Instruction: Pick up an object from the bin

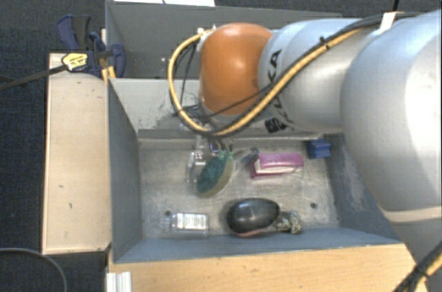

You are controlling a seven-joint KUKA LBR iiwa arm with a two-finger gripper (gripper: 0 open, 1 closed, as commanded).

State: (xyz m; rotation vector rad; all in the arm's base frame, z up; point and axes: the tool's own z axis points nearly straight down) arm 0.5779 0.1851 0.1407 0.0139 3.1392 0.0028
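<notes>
Lying in grey bin (157,177), green disc (217,175) under hand (199,161), pink block (277,163), black oval (253,215)

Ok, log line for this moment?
hand over green round thing, centre of bin | nearby: pink block, black oval thing

Pink-purple bar (277,163): lies flat, near the gripper (200,163), on its right in the view.
Small blue block (318,148): farther right, past the bar.
Dark oval lump (253,215): below the gripper, slightly right.
Clear packet (188,221): below the gripper, slightly left.
</notes>
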